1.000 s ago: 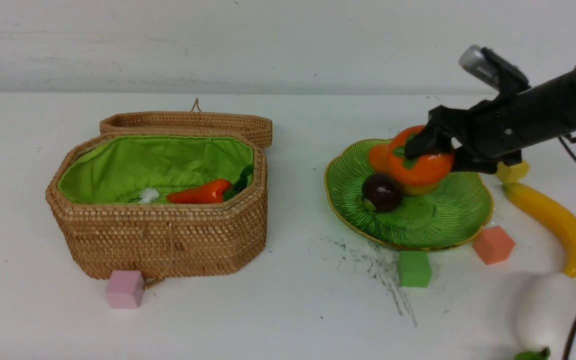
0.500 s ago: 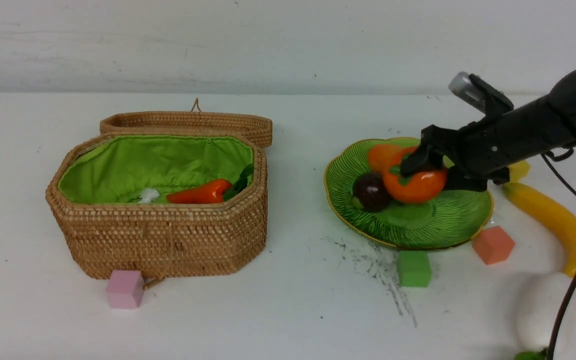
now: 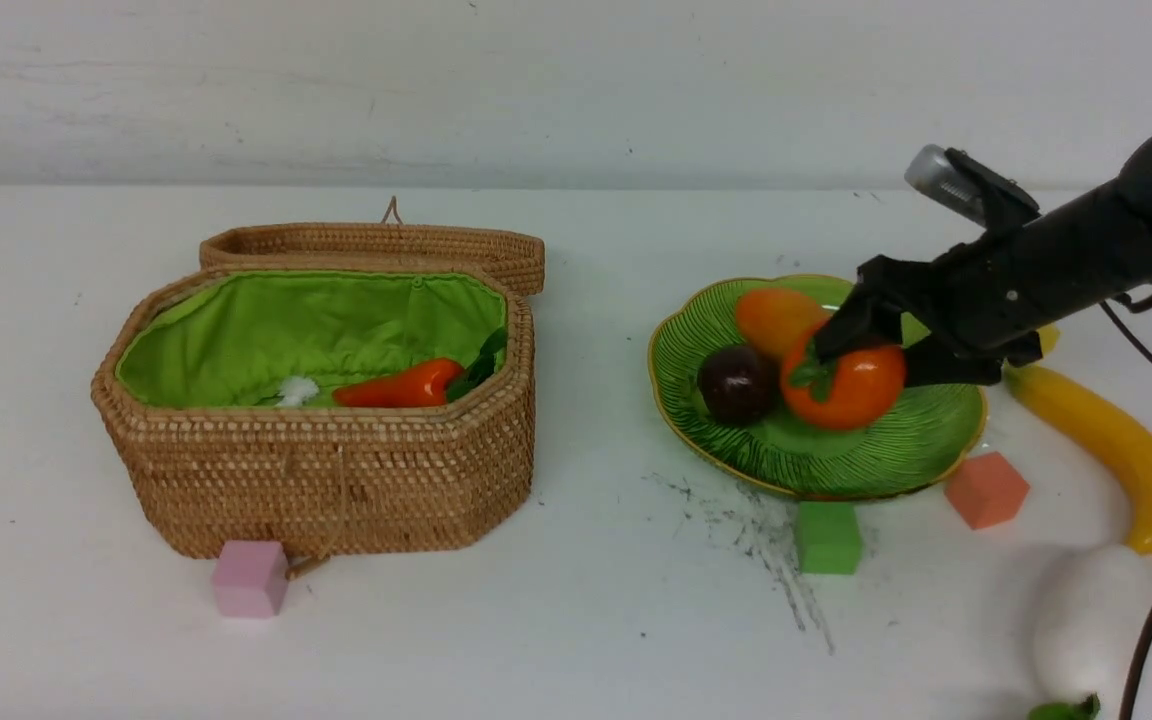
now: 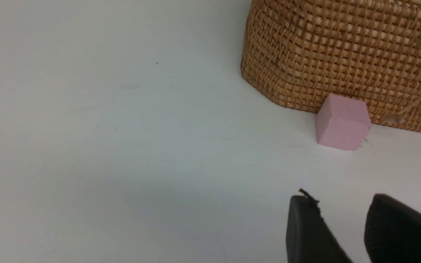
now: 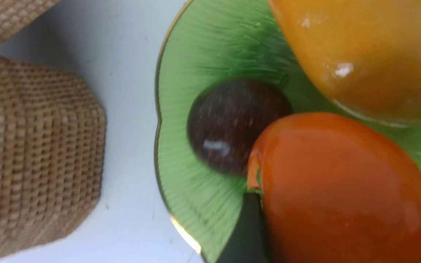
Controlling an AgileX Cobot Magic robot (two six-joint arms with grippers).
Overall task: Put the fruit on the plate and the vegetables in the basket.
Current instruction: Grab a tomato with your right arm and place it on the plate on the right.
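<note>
Right claw (image 3: 874,360): astride persimmon (image 3: 851,395) on plate (image 3: 896,450), grip impossible to tell. Left claw (image 4: 338,199): parted over bench (image 4: 122,146).

So the ribbed green plate (image 3: 896,460), right of centre, had the mango (image 3: 774,318), dark mangosteen (image 3: 736,384) and orange persimmon (image 3: 851,385) bunched together on it. The yellow banana (image 3: 1106,440) lay just off it near the right edge, with the fat white veg (image 3: 1086,620) in the lower right corner. The red-orange carrot (image 3: 401,385) sat inside the open wicker basket (image 3: 336,480) on the left.
</note>
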